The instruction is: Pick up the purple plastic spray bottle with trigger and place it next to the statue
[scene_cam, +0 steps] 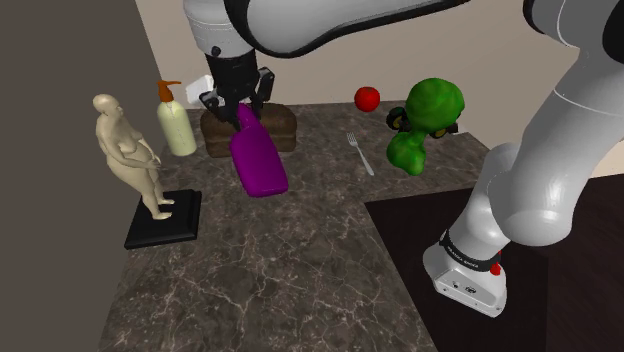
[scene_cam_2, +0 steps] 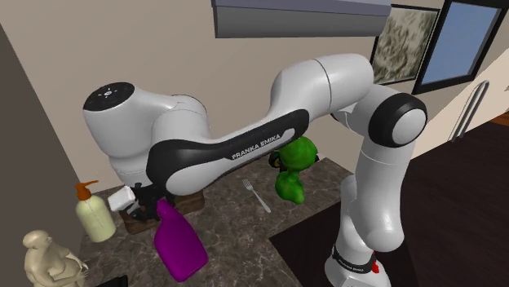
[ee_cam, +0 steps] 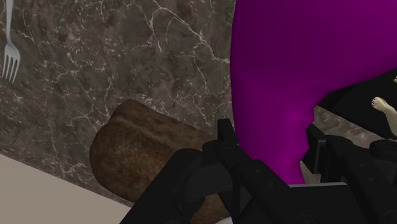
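Pickup appears complete: the gripper [scene_cam: 238, 103] clasps the purple spray bottle [scene_cam: 258, 158] near its neck, upper centre-left of the shoulder view. You have yet to set it beside the statue [scene_cam: 130, 152] at left.
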Tool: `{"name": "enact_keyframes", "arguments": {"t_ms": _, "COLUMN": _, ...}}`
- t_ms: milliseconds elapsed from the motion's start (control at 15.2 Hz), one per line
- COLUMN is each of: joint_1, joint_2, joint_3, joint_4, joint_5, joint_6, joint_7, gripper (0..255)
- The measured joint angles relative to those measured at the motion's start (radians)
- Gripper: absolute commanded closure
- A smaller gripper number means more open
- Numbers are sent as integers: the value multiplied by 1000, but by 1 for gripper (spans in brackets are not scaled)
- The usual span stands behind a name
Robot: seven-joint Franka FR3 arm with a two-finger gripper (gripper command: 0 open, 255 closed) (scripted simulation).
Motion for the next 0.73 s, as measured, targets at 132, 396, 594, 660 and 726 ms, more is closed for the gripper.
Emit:
{"name": "enact_keyframes", "arguments": {"t_ms": 132, "joint_1": 0, "joint_2": -3, "joint_3": 0, "joint_4": -31, "joint_5": -1, "joint_6": 27, "joint_7": 10, "gripper": 255}}
{"name": "enact_keyframes", "arguments": {"t_ms": 396, "joint_1": -2, "joint_2": -2, "joint_3": -2, "joint_4": -83, "joint_5": -6, "joint_6": 78, "joint_7": 23, "gripper": 255}}
{"name": "enact_keyframes", "arguments": {"t_ms": 594, "joint_1": -3, "joint_2": 7, "joint_3": -3, "joint_4": -110, "joint_5": -13, "joint_6": 113, "joint_7": 34, "gripper": 255}}
{"name": "enact_keyframes", "arguments": {"t_ms": 660, "joint_1": -2, "joint_2": 12, "joint_3": -2, "joint_4": -119, "joint_5": -15, "joint_6": 124, "joint_7": 41, "gripper": 255}}
{"name": "enact_keyframes", "arguments": {"t_ms": 726, "joint_1": -3, "joint_2": 13, "joint_3": -3, "joint_4": -132, "joint_5": -17, "joint_6": 139, "joint_7": 43, "gripper": 255}}
